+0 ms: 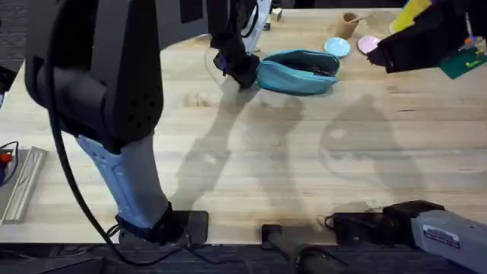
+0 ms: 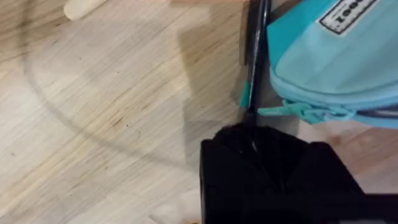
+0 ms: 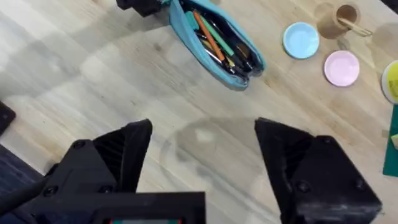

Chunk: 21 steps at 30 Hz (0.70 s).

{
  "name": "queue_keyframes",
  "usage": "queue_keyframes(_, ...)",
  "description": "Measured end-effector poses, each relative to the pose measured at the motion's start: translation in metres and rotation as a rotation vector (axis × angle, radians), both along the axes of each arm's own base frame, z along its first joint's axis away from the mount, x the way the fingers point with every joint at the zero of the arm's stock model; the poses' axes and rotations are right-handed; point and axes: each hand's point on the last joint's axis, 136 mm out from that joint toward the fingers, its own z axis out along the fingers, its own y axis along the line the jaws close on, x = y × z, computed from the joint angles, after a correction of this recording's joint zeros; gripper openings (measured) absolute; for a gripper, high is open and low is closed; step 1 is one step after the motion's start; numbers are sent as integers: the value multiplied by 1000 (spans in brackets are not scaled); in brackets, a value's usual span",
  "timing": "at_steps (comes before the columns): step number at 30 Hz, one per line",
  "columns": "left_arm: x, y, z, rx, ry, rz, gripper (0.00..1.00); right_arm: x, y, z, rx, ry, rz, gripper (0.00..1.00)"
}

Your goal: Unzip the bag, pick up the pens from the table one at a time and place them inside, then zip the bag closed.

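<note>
The left jaws (image 2: 252,140) are closed at the zipper end of the bag (image 1: 298,72), seemingly pinching a thin black pen (image 2: 283,112); the right jaws (image 3: 202,155) hang wide apart and empty, well short of it. The bag lies open on the bench (image 1: 251,160), pens (image 3: 214,40) inside. Being soft and light, it would probably drag unless its fabric is pinned.
</note>
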Motion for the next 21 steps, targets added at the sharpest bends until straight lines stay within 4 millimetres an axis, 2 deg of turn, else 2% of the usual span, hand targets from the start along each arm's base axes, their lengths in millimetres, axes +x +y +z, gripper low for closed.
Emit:
queue_keyframes(4,8,6,1,-4,5,35,41,0,0,0,0,0,0,998)
queue_keyframes(10,27,25,8,25,13,91,41,0,0,0,0,0,0,997)
queue_keyframes(13,37,28,28,25,-6,104,41,0,0,0,0,0,0,997)
queue_keyframes(17,50,23,64,8,-53,101,41,0,0,0,0,0,0,997)
queue_keyframes(21,55,20,96,-2,-83,91,42,0,0,0,0,0,0,998)
